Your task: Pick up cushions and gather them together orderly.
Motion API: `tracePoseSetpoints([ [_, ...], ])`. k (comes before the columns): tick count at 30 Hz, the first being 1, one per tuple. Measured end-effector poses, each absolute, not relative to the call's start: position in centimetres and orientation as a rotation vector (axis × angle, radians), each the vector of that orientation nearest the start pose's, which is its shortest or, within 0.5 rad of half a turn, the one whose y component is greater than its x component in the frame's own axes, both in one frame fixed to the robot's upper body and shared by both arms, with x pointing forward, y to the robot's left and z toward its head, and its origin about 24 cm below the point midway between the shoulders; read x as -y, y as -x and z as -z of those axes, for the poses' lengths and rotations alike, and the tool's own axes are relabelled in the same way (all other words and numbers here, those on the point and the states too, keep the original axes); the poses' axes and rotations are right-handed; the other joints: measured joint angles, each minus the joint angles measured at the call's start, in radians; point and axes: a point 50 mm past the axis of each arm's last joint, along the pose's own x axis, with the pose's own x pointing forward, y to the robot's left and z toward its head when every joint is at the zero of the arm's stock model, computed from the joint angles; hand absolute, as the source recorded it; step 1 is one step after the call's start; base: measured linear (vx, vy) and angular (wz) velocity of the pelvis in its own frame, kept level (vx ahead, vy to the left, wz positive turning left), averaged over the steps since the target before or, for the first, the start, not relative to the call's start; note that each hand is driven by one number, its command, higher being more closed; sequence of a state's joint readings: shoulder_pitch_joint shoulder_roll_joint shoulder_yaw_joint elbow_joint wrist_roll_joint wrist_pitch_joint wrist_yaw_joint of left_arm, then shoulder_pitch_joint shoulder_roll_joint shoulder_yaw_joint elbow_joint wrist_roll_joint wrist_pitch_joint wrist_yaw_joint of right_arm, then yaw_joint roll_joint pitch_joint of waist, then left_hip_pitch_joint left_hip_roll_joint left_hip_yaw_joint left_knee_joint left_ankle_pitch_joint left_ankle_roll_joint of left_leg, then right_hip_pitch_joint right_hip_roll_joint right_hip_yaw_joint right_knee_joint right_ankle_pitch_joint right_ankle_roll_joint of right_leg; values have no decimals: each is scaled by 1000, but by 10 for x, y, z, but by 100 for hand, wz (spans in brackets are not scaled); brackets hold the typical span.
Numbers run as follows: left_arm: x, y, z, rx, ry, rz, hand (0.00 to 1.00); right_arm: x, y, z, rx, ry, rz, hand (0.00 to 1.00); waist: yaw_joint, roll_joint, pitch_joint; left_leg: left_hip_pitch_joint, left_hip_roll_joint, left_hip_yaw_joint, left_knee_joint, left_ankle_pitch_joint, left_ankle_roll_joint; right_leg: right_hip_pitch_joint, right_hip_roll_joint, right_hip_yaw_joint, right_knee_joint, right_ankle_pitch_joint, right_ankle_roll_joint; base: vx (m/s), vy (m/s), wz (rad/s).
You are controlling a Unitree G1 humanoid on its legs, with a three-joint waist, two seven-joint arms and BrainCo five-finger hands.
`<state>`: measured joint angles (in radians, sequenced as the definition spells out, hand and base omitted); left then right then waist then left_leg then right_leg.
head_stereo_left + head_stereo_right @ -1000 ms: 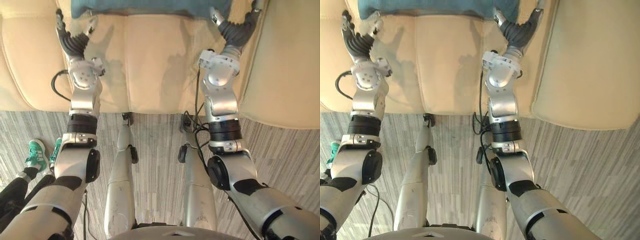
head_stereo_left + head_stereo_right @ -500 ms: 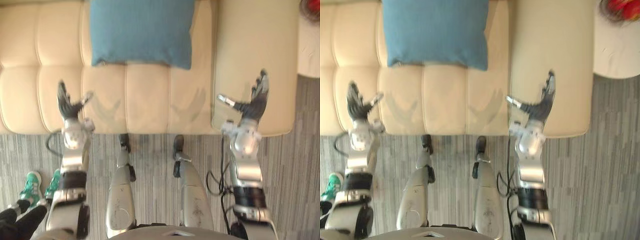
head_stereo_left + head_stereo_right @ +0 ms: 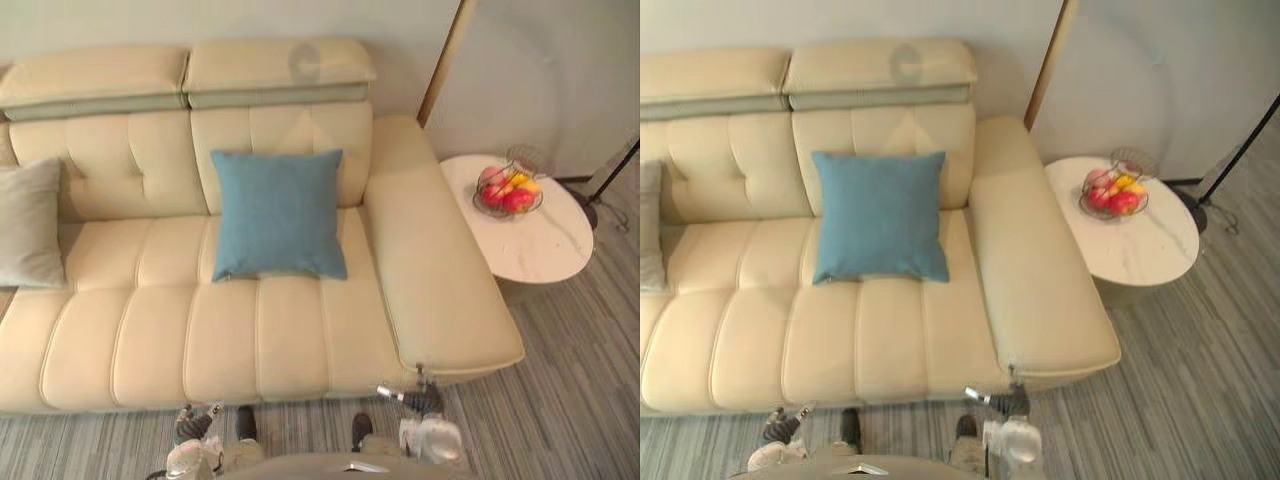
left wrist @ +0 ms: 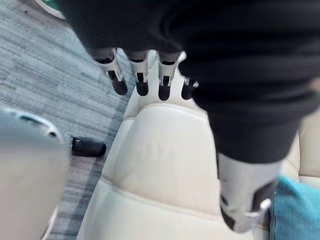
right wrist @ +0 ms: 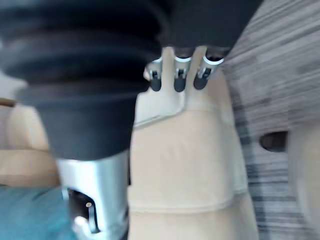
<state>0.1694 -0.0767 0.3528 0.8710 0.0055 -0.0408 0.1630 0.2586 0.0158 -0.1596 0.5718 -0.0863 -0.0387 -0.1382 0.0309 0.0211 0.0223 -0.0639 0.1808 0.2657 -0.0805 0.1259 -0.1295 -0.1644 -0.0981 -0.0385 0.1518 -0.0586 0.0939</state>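
Left eye view, sweeping across: grey cushion (image 3: 30, 225) leaning at far left of sofa (image 3: 130, 340); left hand (image 3: 192, 426) low by the front edge, fingers released; blue cushion (image 3: 278, 213) propped against the backrest; right hand (image 3: 426, 400) released too, empty; fruit basket (image 3: 508, 190) on round desk (image 3: 540, 250).

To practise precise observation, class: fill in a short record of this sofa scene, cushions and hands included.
Blue square fabric cushion: propped against backrest of cream leather sofa, centre
Grey fabric cushion: sofa's left end
Left hand: open, low before sofa, empty
Right hand: open, by sofa's right front corner, empty
Round white side table: holds wire fruit basket
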Motion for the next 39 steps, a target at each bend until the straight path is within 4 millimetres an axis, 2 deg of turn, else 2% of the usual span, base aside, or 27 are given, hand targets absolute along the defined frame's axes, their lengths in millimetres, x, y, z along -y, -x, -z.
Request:
tracePoseSetpoints([
  [4, -187, -85, 157, -1041, 97, -458, 0, 203, -98, 139, -917, 43, 380, 0, -4, 0, -12, 51, -1, 3, 0, -18, -9, 66, 1, 2, -39, 13, 2, 71, 14, -5],
  [5, -187, -84, 158, -1050, 84, -443, 0, 204, -92, 143, -952, 28, 396, 0, -3, -10, -20, 54, -2, 4, 0, -21, -9, 71, 1, 6, -48, 18, 5, 57, 14, -14],
  [7, -187, -83, 159, -1059, 60, -423, 0, 206, -92, 145, -975, 15, 393, 0, -4, -6, -26, 71, -6, 11, 0, -25, -10, 87, 1, 26, -69, 34, 16, 58, 15, -21],
  [10, -187, -85, 159, -1062, 50, -411, 0, 207, -93, 148, -996, 9, 394, 0, 1, -16, -17, 98, -12, 43, 0, -28, -11, 99, 0, 62, -79, 53, 17, 36, 28, -32],
  [13, -190, -93, 157, -1042, 35, -400, 0, 203, -103, 148, -992, 13, 367, 0, 6, -32, 10, 96, -12, 75, 9, -35, -12, 72, 1, 84, -53, 61, 14, -27, 14, -29],
  [14, -193, -101, 155, -1021, 26, -393, 0, 201, -107, 147, -987, 10, 359, 0, 5, -39, 24, 65, -10, 74, 55, -56, -6, 50, -1, 81, -30, 64, 12, -92, 1, -20],
  [15, -196, -113, 151, -990, 17, -392, 0, 198, -112, 146, -975, 7, 350, 0, 9, -70, 43, 24, -14, 68, 111, -87, 14, 13, -7, 83, -6, 78, 6, -151, -4, -50],
  [16, -199, -115, 150, -984, 14, -397, 0, 197, -123, 143, -949, 19, 328, 0, 31, -52, 51, -27, 17, 52, 153, -102, 37, -5, 9, 78, -24, 109, 13, -152, 8, -59],
  [17, -198, -117, 150, -976, 15, -395, 0, 195, -131, 141, -931, 16, 320, 0, 31, -42, 67, -33, 28, 64, 160, -101, 37, -35, 0, 54, 70, 53, -13, -131, 8, -27],
  [18, -200, -121, 147, -962, 5, -394, 0, 191, -131, 141, -931, 11, 313, 0, 14, -48, 69, -46, 30, 43, 180, -98, 39, -81, -14, 9, 317, -60, -43, -59, -31, 28],
  [20, -202, -128, 143, -934, -13, -384, 0, 189, -127, 143, -946, 6, 312, 0, 19, -70, 68, -62, 21, 4, 211, -93, 38, -59, -59, -27, 543, -130, -24, -100, -124, 59],
  [21, -205, -127, 143, -934, -22, -383, 0, 188, -125, 146, -965, 6, 304, 0, 21, -81, 66, -81, 11, -8, 216, -71, 27, -39, -84, -26, 568, -160, 15, -179, -154, 50],
  [22, -205, -126, 143, -935, -22, -384, 0, 186, -127, 146, -968, 9, 296, 0, 22, -85, 63, -90, 6, -13, 212, -58, 28, -40, -85, -28, 555, -178, 31, -175, -167, 35],
  [23, -203, -128, 144, -936, -10, -390, 0, 185, -130, 145, -959, 29, 281, 0, 33, -93, 55, -100, 4, -18, 193, -33, 34, -34, -59, -29, 473, -190, 43, -150, -153, -7],
  [24, -194, -125, 146, -948, 14, -382, 0, 189, -137, 142, -939, 55, 275, 0, 61, -43, 39, -135, 27, -18, 181, -26, 45, 1, -18, -29, 318, -197, 33, -176, -170, -35],
  [25, -191, -124, 146, -952, 22, -377, 0, 192, -145, 138, -915, 71, 269, 0, 72, -32, 50, -157, 32, -16, 182, -5, 47, 9, -9, -29, 267, -223, 0, -199, -122, -34],
  [26, -186, -124, 148, -961, 41, -374, 0, 193, -153, 135, -895, 88, 254, 0, 63, -2, 75, -169, 44, -19, 175, 20, 46, -6, 0, -46, 279, -208, -1, -272, -98, 15],
  [27, -183, -120, 149, -973, 34, -366, 0, 192, -151, 136, -904, 97, 245, 0, 50, 9, 80, -168, 47, -19, 151, 42, 52, -13, 2, -61, 297, -210, -4, -266, -63, 42],
  [30, -181, -118, 150, -979, 39, -374, 0, 194, -140, 140, -926, 104, 252, 0, 45, 21, 81, -146, 47, -1, 109, 38, 39, -9, -1, -84, 300, -213, -14, -220, -15, 27],
  [31, -180, -117, 150, -982, 40, -373, 0, 194, -140, 140, -927, 102, 254, 0, 42, 20, 80, -143, 50, 19, 102, 14, 33, -9, -4, -88, 297, -201, -23, -186, 41, 11],
  [33, -182, -117, 150, -980, 39, -379, 0, 190, -137, 141, -936, 86, 254, 0, 39, -6, 85, -145, 47, 50, 120, -29, 30, -9, -31, -89, 280, -187, -36, -92, 59, -3],
  [34, -188, -122, 148, -960, 49, -406, 0, 192, -133, 143, -946, 69, 276, 0, 41, -23, 91, -168, 31, 51, 341, -51, 69, -8, -80, -85, 277, -163, -25, -84, 74, -24],
  [36, -187, -119, 149, -969, 56, -412, 0, 194, -133, 142, -945, 68, 285, 0, 31, -20, 90, -165, 18, 36, 460, -134, 83, -4, -92, -75, 273, -156, -13, -101, 122, -20],
  [37, -182, -115, 151, -986, 71, -412, 0, 198, -134, 141, -933, 56, 309, 0, 15, 7, 81, -163, 24, 21, 496, -247, 53, -7, -75, -65, 264, -141, 9, -108, 183, -14],
  [38, -185, -116, 150, -981, 69, -417, 0, 197, -134, 141, -939, 49, 313, 0, 19, 2, 81, -158, 17, 31, 485, -248, 53, -8, -76, -53, 257, -135, 5, -122, 221, -15],
  [39, -189, -114, 150, -985, 64, -426, 0, 196, -132, 143, -951, 33, 320, 0, 19, -18, 73, -143, -9, 45, 424, -229, 55, -7, -88, -46, 216, -111, 0, -60, 145, -10],
])
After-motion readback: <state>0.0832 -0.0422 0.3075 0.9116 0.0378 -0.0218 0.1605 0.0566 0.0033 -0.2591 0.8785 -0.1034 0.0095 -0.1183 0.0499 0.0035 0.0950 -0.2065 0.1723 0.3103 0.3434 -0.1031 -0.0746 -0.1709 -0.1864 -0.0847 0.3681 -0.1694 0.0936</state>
